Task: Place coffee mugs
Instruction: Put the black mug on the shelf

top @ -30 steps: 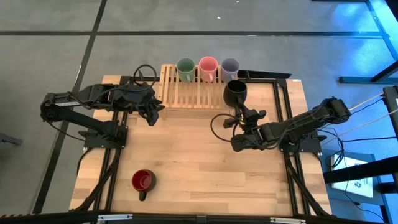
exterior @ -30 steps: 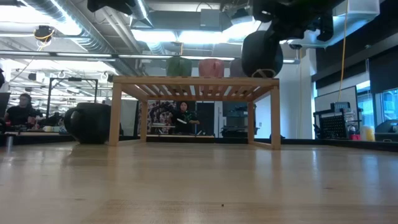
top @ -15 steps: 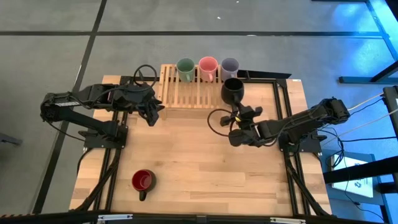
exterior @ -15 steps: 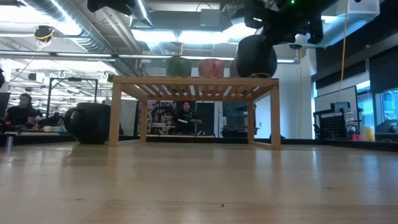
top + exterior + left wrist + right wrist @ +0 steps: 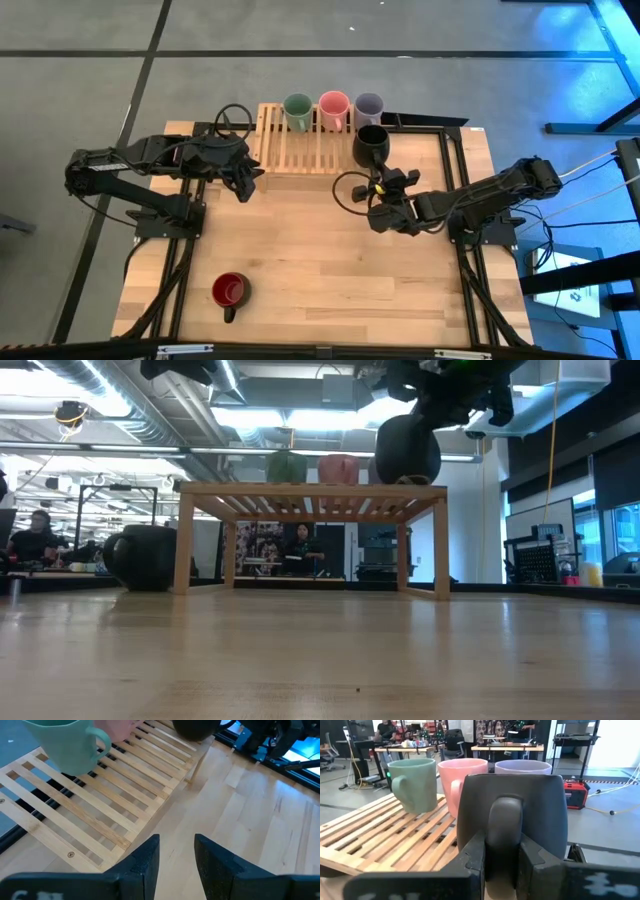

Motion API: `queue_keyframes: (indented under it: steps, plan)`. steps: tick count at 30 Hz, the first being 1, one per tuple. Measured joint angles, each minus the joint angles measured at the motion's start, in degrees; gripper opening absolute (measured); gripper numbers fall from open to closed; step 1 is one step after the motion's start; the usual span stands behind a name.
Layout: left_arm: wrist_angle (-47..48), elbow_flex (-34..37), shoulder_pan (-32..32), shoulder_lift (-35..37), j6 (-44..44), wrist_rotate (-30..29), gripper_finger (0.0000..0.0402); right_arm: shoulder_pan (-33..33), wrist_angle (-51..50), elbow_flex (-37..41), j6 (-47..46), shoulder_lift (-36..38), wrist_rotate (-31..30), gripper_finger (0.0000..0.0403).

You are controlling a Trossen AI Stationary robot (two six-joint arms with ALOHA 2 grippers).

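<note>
In the right wrist view we see the right pincer [image 5: 502, 852] clamped on the black mug's [image 5: 371, 144] handle, over the rack's [image 5: 305, 150] right part. The left pincer [image 5: 176, 857], fingers apart, waits upper left, beside the rack.

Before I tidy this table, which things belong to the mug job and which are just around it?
Belonging to the job:
- black mug, held by its handle in the right hand, over the rack's right end
- green mug, pink mug, lavender mug, on the rack
- dark red mug, alone on the table
- wooden rack

Just around:
- left hand, idle beside the rack
</note>
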State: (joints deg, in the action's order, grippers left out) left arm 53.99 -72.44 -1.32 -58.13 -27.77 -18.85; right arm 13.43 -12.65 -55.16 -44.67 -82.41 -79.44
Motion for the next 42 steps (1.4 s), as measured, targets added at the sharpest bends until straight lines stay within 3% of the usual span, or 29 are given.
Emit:
queue_keyframes:
  steps: [22,28,42]
  plan:
    - [0.0,0.0,0.0,0.0,0.0,0.0,0.0117,-1.1,2.2,-1.0,1.6,-2.4,2.0,0.0047]
    - [0.0,0.0,0.0,0.0,0.0,0.0,0.0117,-1.0,2.0,-1.0,1.5,-2.5,7.2,0.0108]
    - [0.0,0.0,0.0,0.0,0.0,0.0,0.0117,-1.5,1.9,-1.0,1.5,-2.5,6.6,0.0211]
